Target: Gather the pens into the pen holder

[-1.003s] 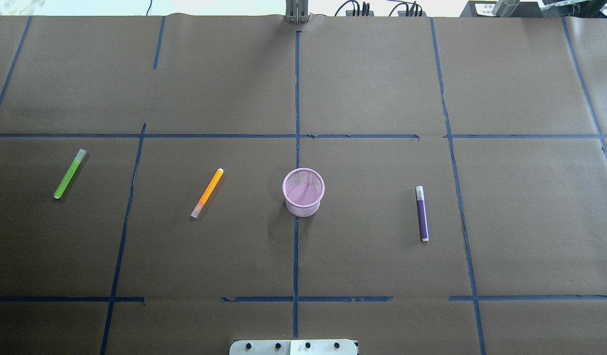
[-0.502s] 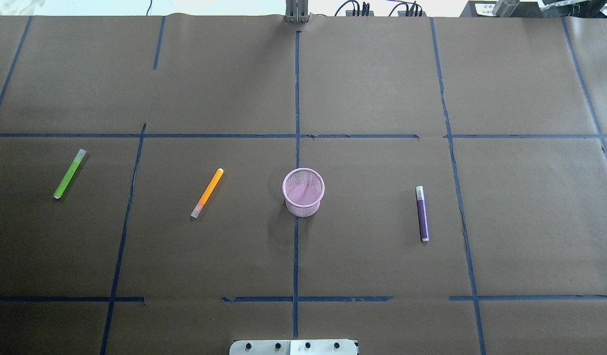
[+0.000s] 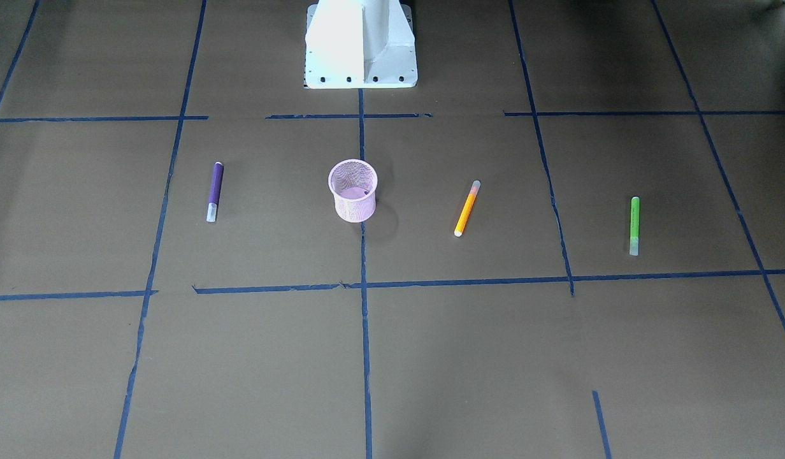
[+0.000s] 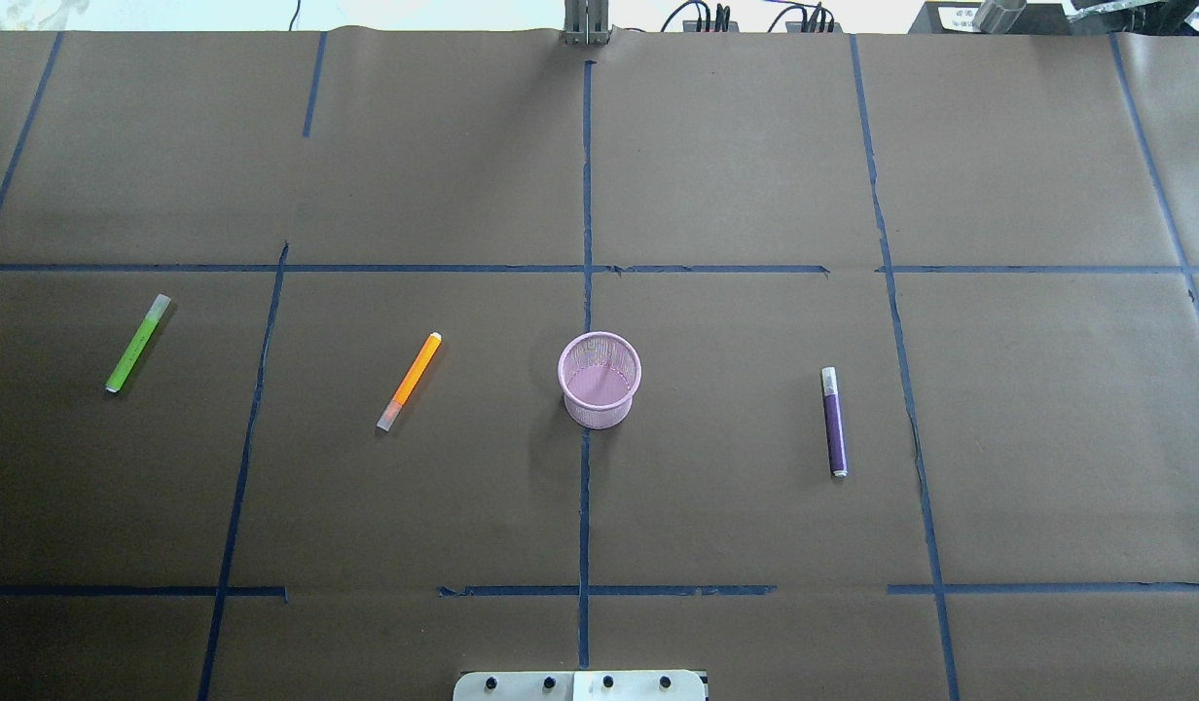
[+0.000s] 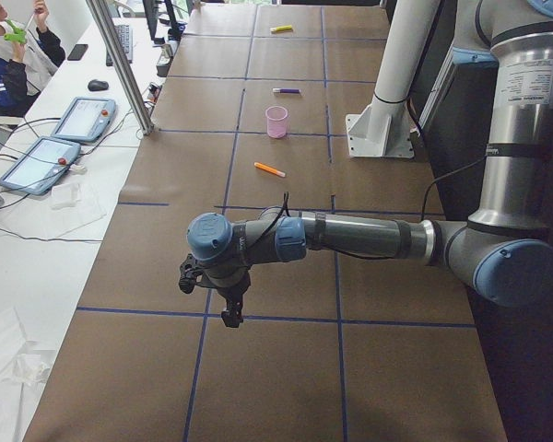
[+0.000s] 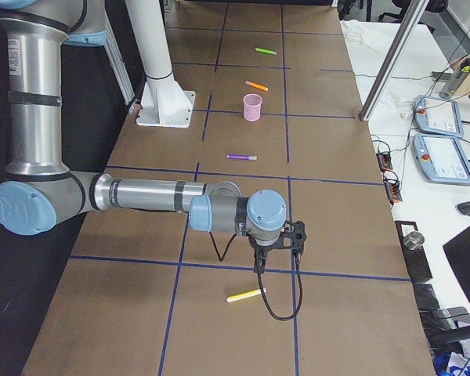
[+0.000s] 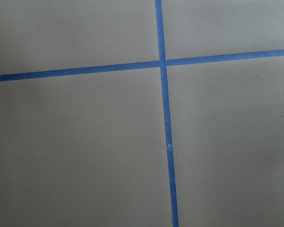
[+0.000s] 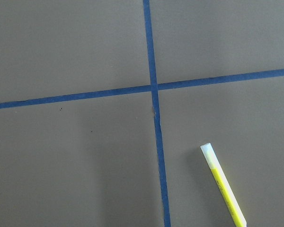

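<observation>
A: From the left, what do we see first?
B: The left gripper (image 5: 223,299) hangs over the bench (image 4: 736,175), well apart from the pens and above a crossing of blue tape lines (image 7: 161,64). We only catch it from the side, so we cannot tell whether its jaws are apart or together.
A: Then the pens?
B: We find the green pen (image 4: 138,344) lying flat, pale cap away from the robot. Next is the orange pen (image 4: 410,381), slanted, pale cap toward the robot. The pen holder (image 4: 599,380) stands upright on the centre tape line, touching no pen. Right of it lies the purple pen (image 4: 833,422), cap away from the robot.
A: And further right?
B: The right gripper (image 6: 280,239) hovers over the bench, and again we cannot tell how its jaws stand. A yellow pen (image 8: 223,184) lies flat near it, beside another tape crossing
</observation>
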